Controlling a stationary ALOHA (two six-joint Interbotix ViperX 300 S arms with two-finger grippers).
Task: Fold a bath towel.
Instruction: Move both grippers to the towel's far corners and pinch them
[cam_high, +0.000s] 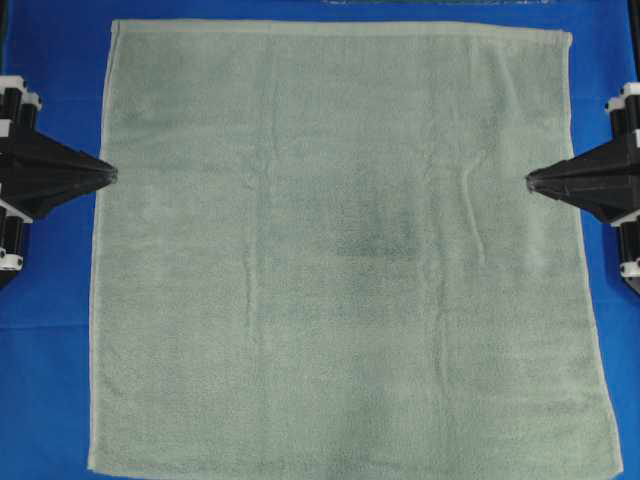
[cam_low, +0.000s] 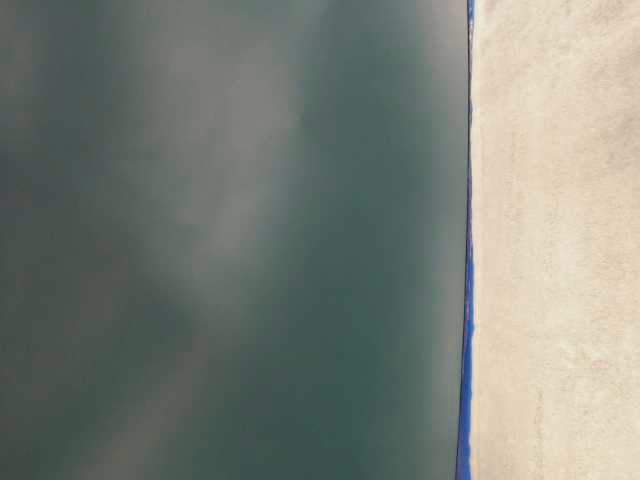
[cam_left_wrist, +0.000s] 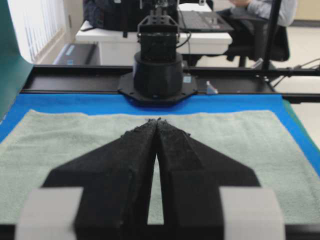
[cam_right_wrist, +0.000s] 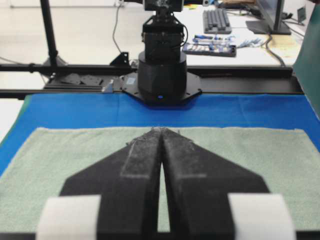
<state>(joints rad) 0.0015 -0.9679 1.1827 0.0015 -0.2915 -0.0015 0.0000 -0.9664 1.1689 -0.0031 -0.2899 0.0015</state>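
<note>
Towel (cam_high: 340, 250) lies flat on the blue cloth (cam_high: 50, 300), unfolded. Left gripper (cam_high: 108, 176) and right gripper (cam_high: 532, 182), both closed and empty, should open, then pinch matching corners together.

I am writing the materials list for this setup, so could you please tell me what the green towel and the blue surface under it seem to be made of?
The bath towel looks like matte terry cloth: fuzzy nap, thin hemmed edges. The blue surface looks like smooth, flat cloth, though that is uncertain.
</note>
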